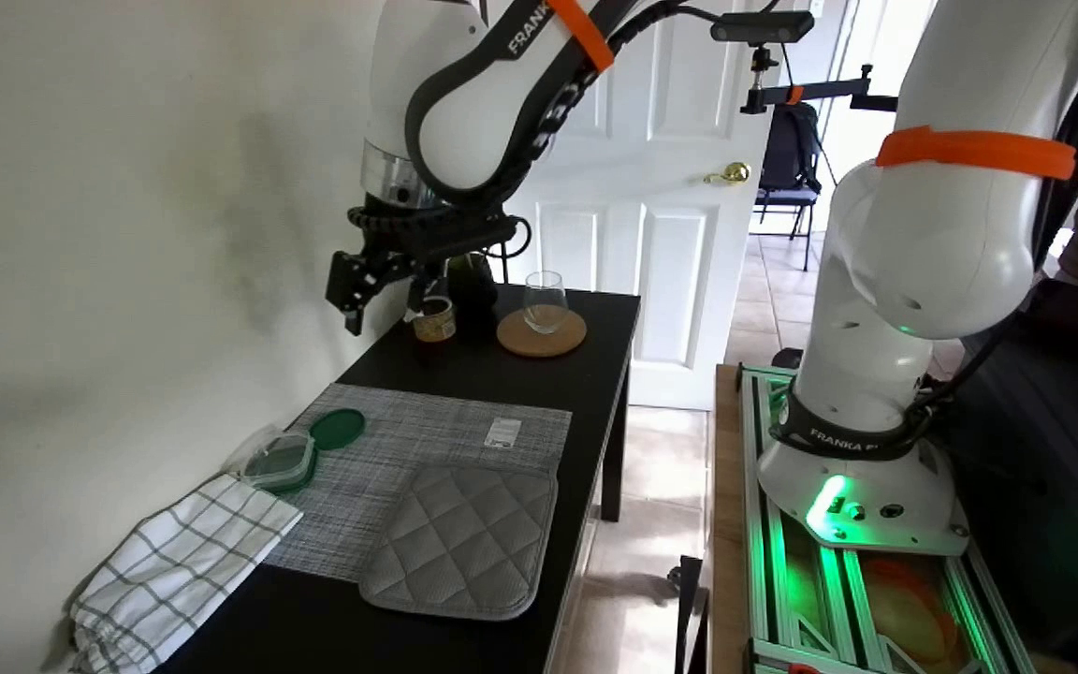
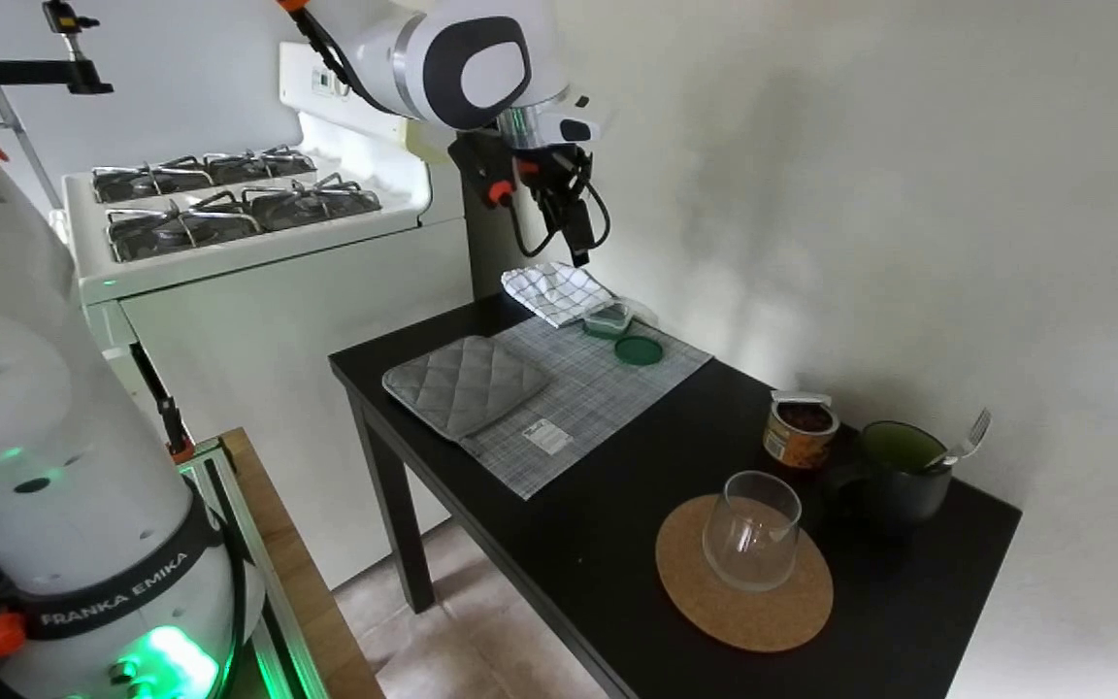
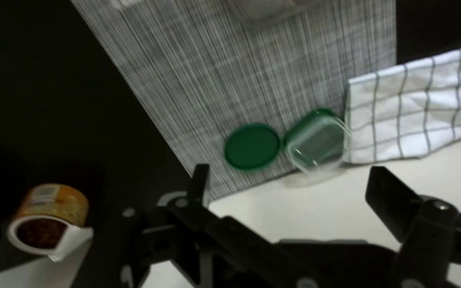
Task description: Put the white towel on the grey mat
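The white towel (image 1: 183, 571) with thin dark grid lines lies loosely along the wall on the black table. It shows in both exterior views (image 2: 556, 291) and at the right of the wrist view (image 3: 418, 106). One end lies on the edge of a woven placemat, beside a clear container. The grey mat (image 1: 464, 548), diamond-quilted, lies flat near the table's front edge, partly on the placemat; it also shows in an exterior view (image 2: 467, 383). My gripper (image 1: 385, 314) is high above the table near the wall, apart from the towel. In the wrist view its fingers (image 3: 289, 170) are wide apart and empty.
The woven grey placemat (image 1: 380, 431) bears a white label (image 1: 502, 432), a green lid (image 1: 338, 429) and a clear green-based container (image 1: 282, 463). An opened can (image 2: 800, 432), a dark mug with a fork (image 2: 904, 485) and a glass (image 2: 753, 534) on a cork disc (image 2: 763, 626) stand farther along.
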You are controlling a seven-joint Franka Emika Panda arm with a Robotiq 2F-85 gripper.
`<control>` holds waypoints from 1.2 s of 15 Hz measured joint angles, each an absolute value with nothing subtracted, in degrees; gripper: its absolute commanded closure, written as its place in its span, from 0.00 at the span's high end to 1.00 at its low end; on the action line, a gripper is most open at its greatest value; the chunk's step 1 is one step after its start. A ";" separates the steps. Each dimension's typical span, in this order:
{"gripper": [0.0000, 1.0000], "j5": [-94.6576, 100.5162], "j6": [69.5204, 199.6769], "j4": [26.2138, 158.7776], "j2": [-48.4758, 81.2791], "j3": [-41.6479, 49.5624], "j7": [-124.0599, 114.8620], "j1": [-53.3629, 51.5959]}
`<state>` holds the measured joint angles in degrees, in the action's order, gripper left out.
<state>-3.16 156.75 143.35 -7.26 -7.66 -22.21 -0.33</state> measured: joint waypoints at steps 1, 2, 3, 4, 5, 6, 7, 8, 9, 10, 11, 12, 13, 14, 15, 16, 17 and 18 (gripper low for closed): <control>1.00 -3.30 161.66 142.43 -4.82 -8.22 -22.40 -1.24; 1.00 -3.44 166.54 141.43 -1.91 -8.79 -22.58 -2.24; 1.00 -4.10 171.02 140.44 1.34 -9.57 -22.69 -3.20; 1.00 -5.75 174.81 139.29 4.80 -10.33 -22.56 -4.35; 1.00 -8.50 177.61 137.91 8.34 -11.81 -21.93 -5.16; 1.00 -11.99 179.40 136.30 11.86 -14.75 -20.69 -4.93; 1.00 -15.36 180.33 134.54 15.09 -18.65 -19.33 -3.85; 1.00 -18.46 180.54 132.43 18.17 -23.16 -17.83 -2.24; 1.00 -18.99 180.60 131.17 19.92 -24.87 -17.34 -1.87; 1.00 -18.92 180.60 130.99 20.18 -24.50 -17.34 -2.22; 1.00 -18.89 180.60 131.01 19.97 -24.01 -17.34 -2.25; 1.00 -18.87 180.60 131.07 19.66 -23.59 -17.34 -2.20; 1.00 -18.84 180.60 131.11 19.40 -23.33 -17.34 -1.99; 1.00 -18.84 180.60 131.13 19.26 -23.18 -17.34 -1.94; 1.00 -18.83 180.60 131.14 19.20 -23.18 -17.34 -1.97; 1.00 -18.83 180.60 131.16 19.20 -23.18 -17.34 -2.02; 1.00 -18.83 180.60 131.18 19.20 -23.18 -17.34 -2.03; 1.00 -18.83 180.60 131.18 19.20 -23.18 -17.34 -2.05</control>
